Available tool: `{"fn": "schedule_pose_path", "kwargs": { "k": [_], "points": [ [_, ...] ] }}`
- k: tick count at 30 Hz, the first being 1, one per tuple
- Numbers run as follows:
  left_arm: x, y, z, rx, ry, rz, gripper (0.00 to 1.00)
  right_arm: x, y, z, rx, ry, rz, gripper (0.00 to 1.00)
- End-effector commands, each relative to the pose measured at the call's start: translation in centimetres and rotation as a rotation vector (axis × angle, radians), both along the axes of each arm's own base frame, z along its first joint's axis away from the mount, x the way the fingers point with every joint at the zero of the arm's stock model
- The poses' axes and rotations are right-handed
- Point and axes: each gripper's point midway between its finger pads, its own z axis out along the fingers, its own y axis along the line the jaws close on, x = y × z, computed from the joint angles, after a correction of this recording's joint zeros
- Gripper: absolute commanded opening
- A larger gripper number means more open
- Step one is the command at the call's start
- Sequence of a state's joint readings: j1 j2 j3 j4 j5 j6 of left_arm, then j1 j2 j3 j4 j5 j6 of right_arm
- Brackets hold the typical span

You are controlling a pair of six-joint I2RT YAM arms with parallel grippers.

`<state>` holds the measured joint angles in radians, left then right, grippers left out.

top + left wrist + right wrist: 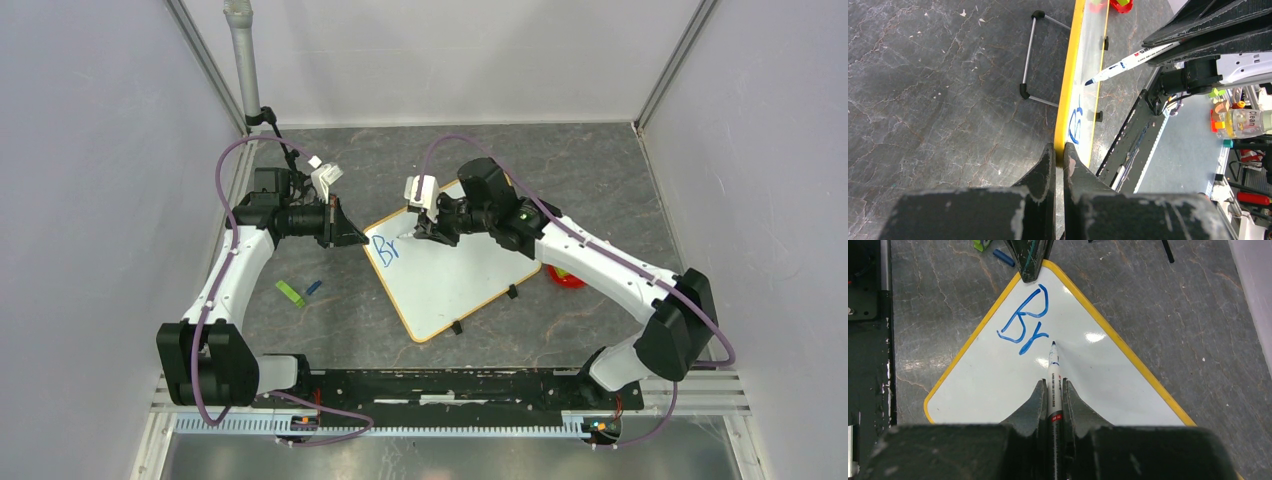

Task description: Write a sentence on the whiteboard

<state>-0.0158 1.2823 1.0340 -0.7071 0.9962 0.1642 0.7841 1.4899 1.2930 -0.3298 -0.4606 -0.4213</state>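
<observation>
The whiteboard (450, 275) stands tilted on the dark table with its yellow frame, and shows in the right wrist view (998, 375). Blue letters "Br" (384, 249) stand near its left corner, also seen in the right wrist view (1025, 322) and the left wrist view (1075, 125). My left gripper (352, 237) is shut on the board's yellow edge (1064, 145) at that corner. My right gripper (428, 228) is shut on a white marker (1054, 385) with its tip just right of the "r", at the board's surface.
A green marker cap (290, 293) and a small blue piece (314, 287) lie left of the board. A red object (566, 278) sits by the board's right edge. A wire stand (1030, 65) lies on the table in the left wrist view.
</observation>
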Motion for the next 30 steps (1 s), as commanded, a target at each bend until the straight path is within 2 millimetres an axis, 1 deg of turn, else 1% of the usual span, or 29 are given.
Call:
{"fn": "schedule_pose_path", "kwargs": {
  "k": [1, 6, 9, 19, 26, 30],
  "points": [
    [0.2, -0.1, 0.4, 0.002, -0.039, -0.009, 0.02, 0.8, 0.6, 0.5, 0.024, -0.029, -0.001, 0.0],
    [0.2, -0.1, 0.3, 0.003, -0.038, -0.007, 0.02, 1.1, 0.6, -0.1, 0.009, -0.026, -0.009, 0.0],
    [0.2, -0.1, 0.3, 0.003, -0.038, -0.007, 0.02, 1.4, 0.4, 0.0, 0.0, -0.042, -0.02, 0.0],
    [0.3, -0.1, 0.3, 0.006, -0.039, -0.006, 0.02, 2.3, -1.3, 0.2, -0.016, -0.059, -0.06, 0.0],
    [0.4, -0.1, 0.2, 0.001, -0.034, -0.007, 0.02, 1.6, -0.9, -0.2, -0.007, -0.026, -0.032, 0.0],
    [0.4, -0.1, 0.2, 0.005, -0.036, -0.006, 0.02, 0.8, -0.8, -1.0, -0.02, -0.009, -0.009, 0.0]
  ]
}}
